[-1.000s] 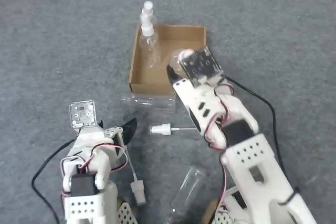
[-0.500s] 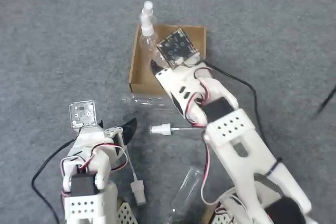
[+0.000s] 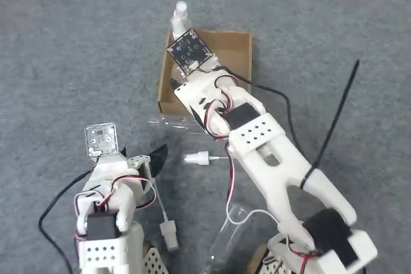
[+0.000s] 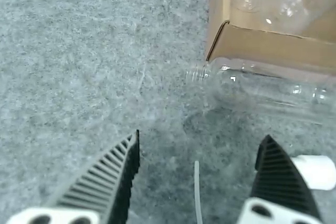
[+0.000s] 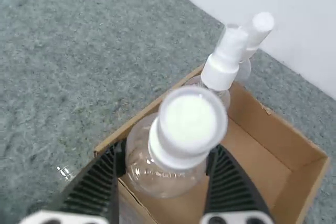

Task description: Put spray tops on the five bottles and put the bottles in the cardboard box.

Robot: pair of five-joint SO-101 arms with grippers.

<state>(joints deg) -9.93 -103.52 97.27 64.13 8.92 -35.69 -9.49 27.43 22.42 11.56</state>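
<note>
Swinging leftward over the last second, my right arm has carried its bottle from the middle of the cardboard box (image 3: 236, 46) to the box's left side; my left arm has not stirred. Nearest me, an uncapped bottle (image 3: 228, 230) lies on the grey tabletop (image 3: 77, 62) beside the right arm's base; a loose spray top (image 3: 170, 233) lies just beside the left arm's base, its thin tube running away from me. A little farther, the left fingers (image 4: 201, 140) hang apart above the tabletop with nothing between them; just to their right lies a second spray top (image 3: 199, 157), its tube pointing right. Past that, a second uncapped bottle (image 4: 262, 90) lies on its side along the box's near wall, neck to the left; I cannot tell whether it touches the wall. Farther still, the right fingers (image 5: 168, 153) are clamped on the held bottle (image 5: 191, 121), upright with a white spray top on, at the box's left side; I cannot tell whether its base rests on the box floor. Farthest, by the box's far left corner, a nearer topped bottle (image 5: 224, 59) stands upright just behind the held one; the farthest topped bottle (image 5: 258, 27) stands right behind that, and I cannot tell whether it is inside the wall or outside it.
</note>
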